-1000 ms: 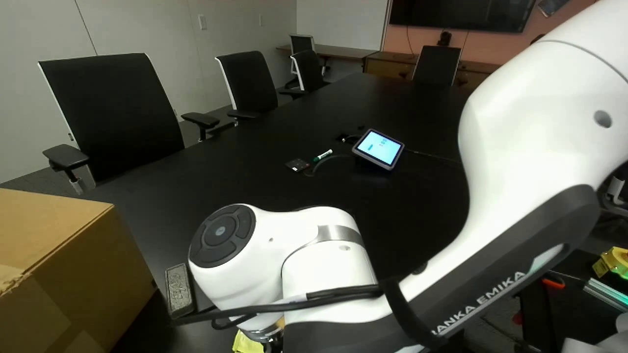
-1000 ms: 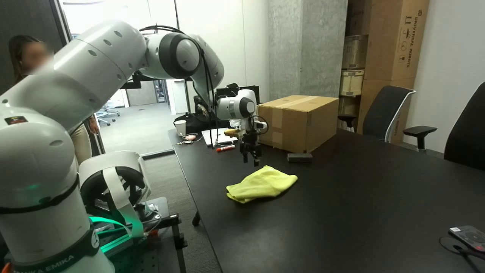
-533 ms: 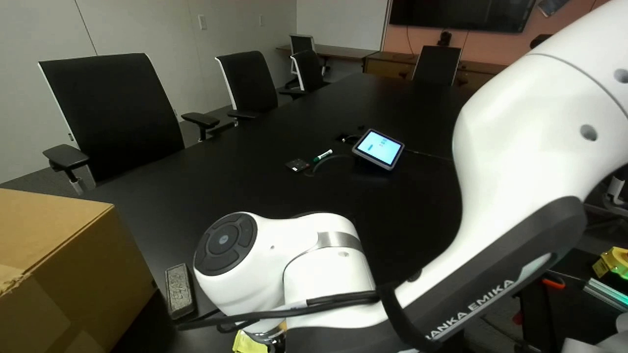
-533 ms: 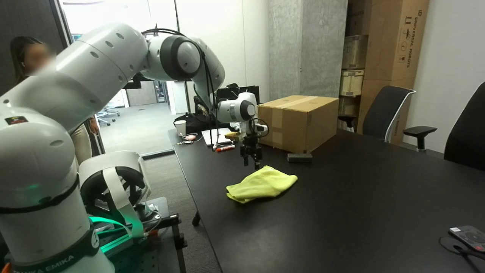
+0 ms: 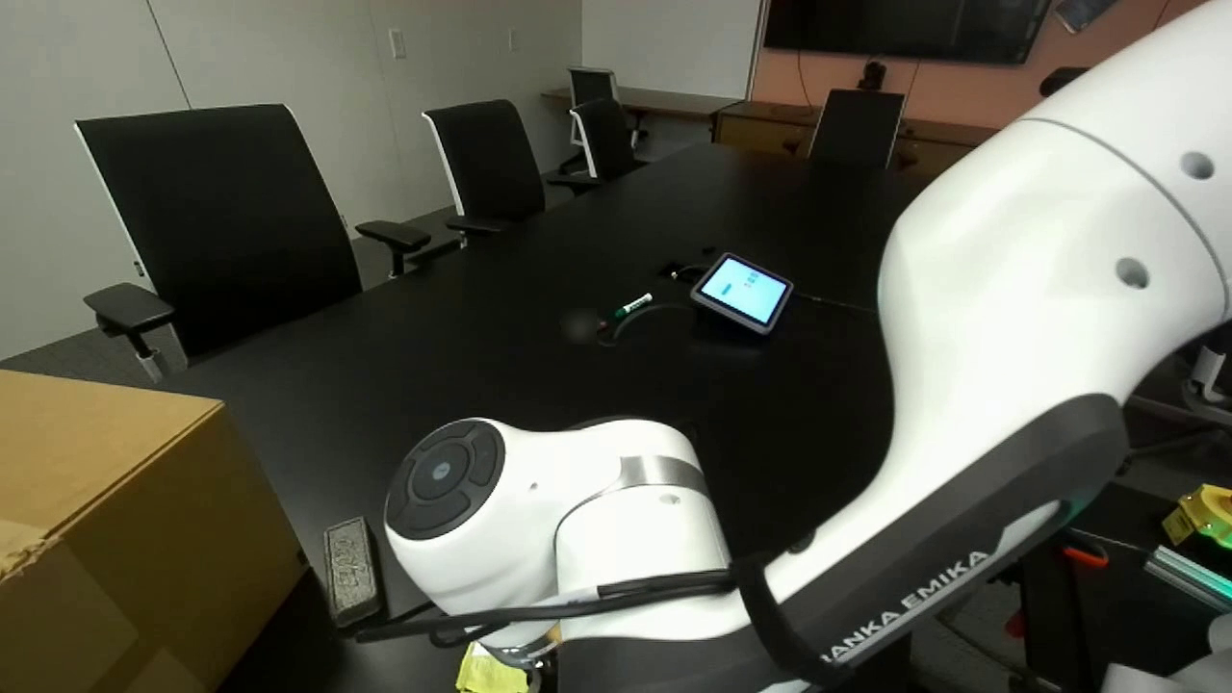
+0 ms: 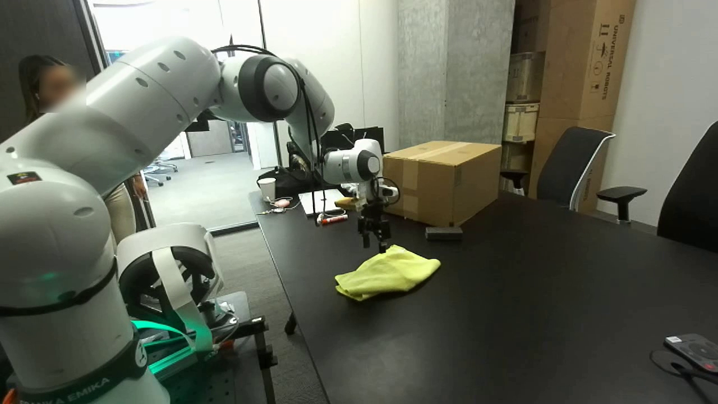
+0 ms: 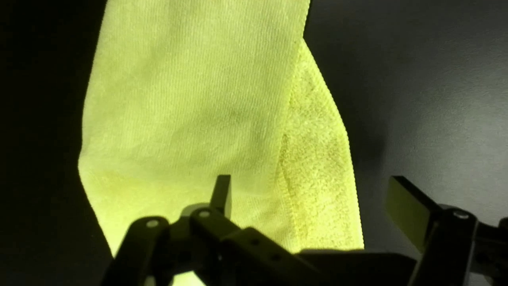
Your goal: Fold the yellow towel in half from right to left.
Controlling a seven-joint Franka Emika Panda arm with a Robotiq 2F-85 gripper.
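Note:
The yellow towel (image 6: 390,272) lies rumpled on the black table, with only a small corner of the towel (image 5: 489,674) showing below the arm in an exterior view. Up close in the wrist view, a smooth layer of the towel (image 7: 190,99) overlaps a fuzzy strip along its right side. My gripper (image 6: 374,247) hangs pointing down, just above the towel's far edge. Its jaws stand wide apart with nothing held. In the wrist view the gripper (image 7: 311,188) straddles the towel's right edge: one finger (image 7: 222,194) over the cloth, the opposite one over bare table.
A large cardboard box (image 6: 443,182) stands behind the gripper, with a dark eraser block (image 6: 443,234) near it. A red marker (image 6: 334,219), a white cup (image 6: 267,189) and papers sit by the table's edge. A lit tablet (image 5: 743,292) rests farther along the table.
My gripper has come down a little and shifted slightly toward the towel, staying open. The towel has not moved.

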